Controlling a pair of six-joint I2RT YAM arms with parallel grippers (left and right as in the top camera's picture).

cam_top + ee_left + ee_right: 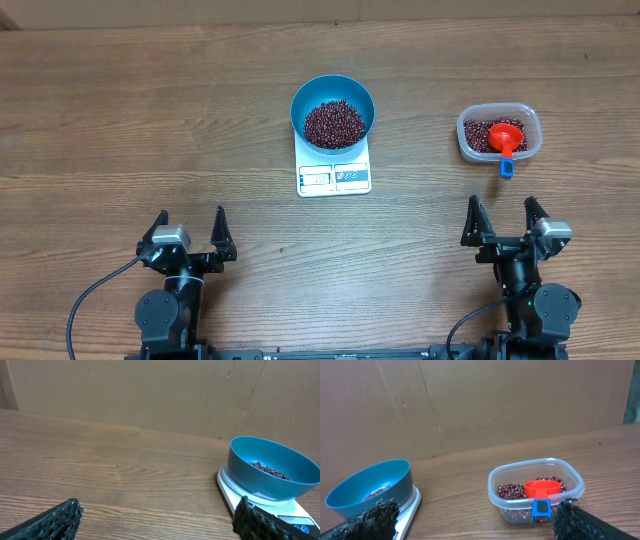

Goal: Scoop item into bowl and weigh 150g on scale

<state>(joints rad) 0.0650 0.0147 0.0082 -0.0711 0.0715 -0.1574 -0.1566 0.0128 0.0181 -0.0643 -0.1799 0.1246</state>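
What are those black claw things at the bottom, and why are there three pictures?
They belong to a robot. Each of its two arms ends in a two-fingered tool: the left tool and the right tool. Both are open and hold nothing. One picture looks down from above the table. The other two come from small cameras on the wrists, looking out past each tool. On the table, a blue bowl with dark red beans in it sits on a white scale. To the right, a clear tub holds more beans and an orange-red scoop.
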